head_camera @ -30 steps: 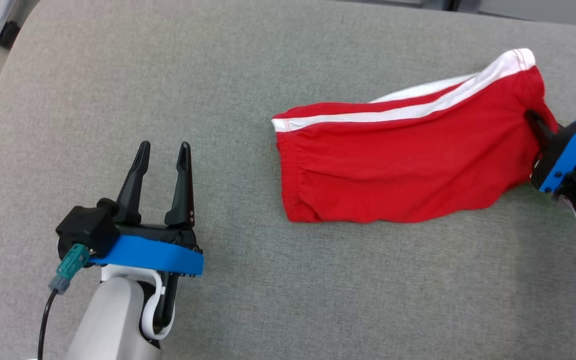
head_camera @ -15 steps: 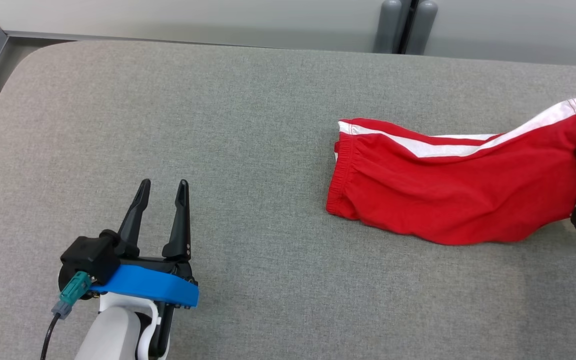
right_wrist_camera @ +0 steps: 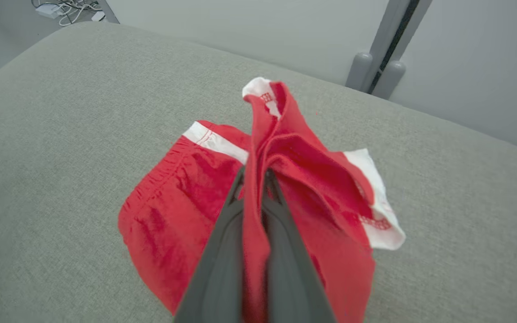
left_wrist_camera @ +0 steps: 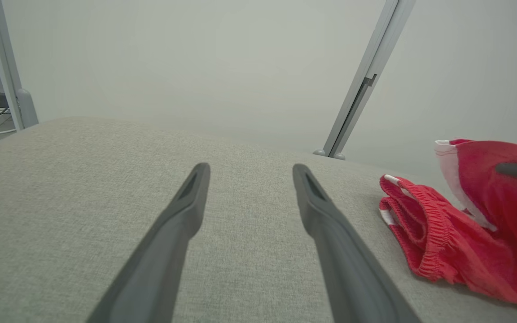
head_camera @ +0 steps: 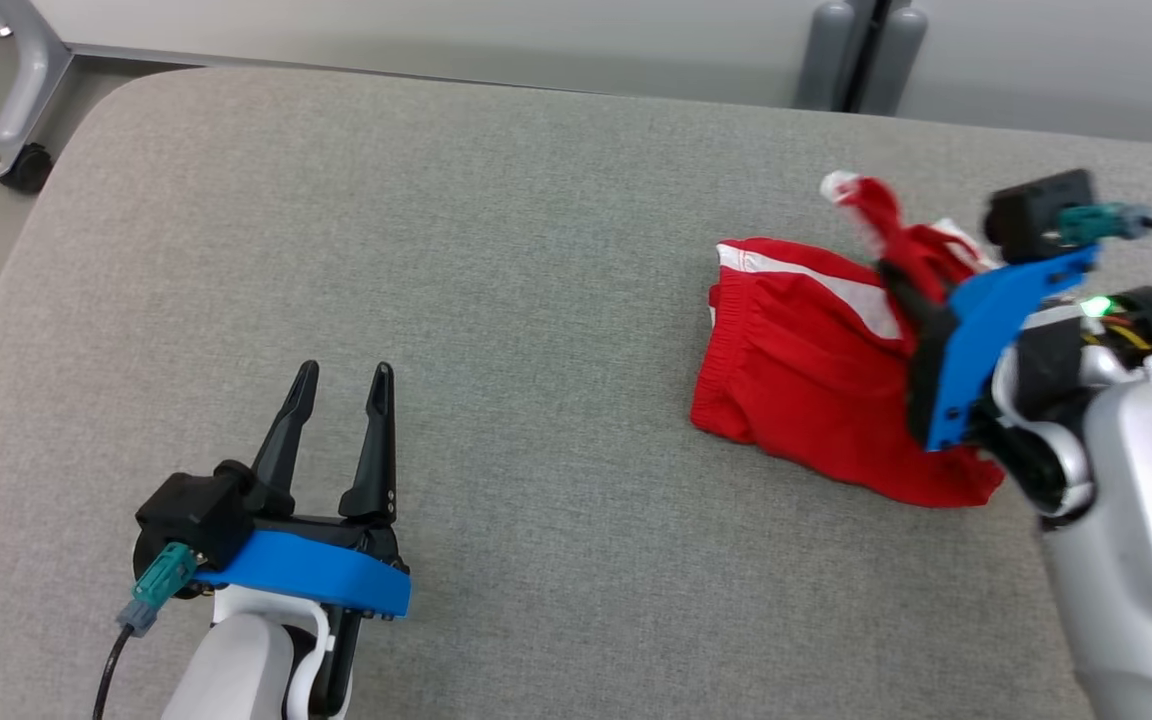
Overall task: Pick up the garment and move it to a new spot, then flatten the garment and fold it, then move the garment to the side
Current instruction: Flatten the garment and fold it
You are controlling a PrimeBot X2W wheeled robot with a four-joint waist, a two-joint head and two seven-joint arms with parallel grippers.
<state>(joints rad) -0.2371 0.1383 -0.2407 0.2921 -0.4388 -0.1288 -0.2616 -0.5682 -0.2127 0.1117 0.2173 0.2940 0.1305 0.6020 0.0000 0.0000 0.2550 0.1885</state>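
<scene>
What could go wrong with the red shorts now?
The right end effector pinches only a thin fold of the shorts, so they might slip out. The rest lies bunched on the gray pad, so it may land crumpled. The left end effector is open and apart, so it cannot catch them.

One garment (head_camera: 806, 390), two pairs of jaws

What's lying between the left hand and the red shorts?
Nothing; in the head view, bare grey fabric surface lies between the left hand and the red, white-striped shorts.
</scene>
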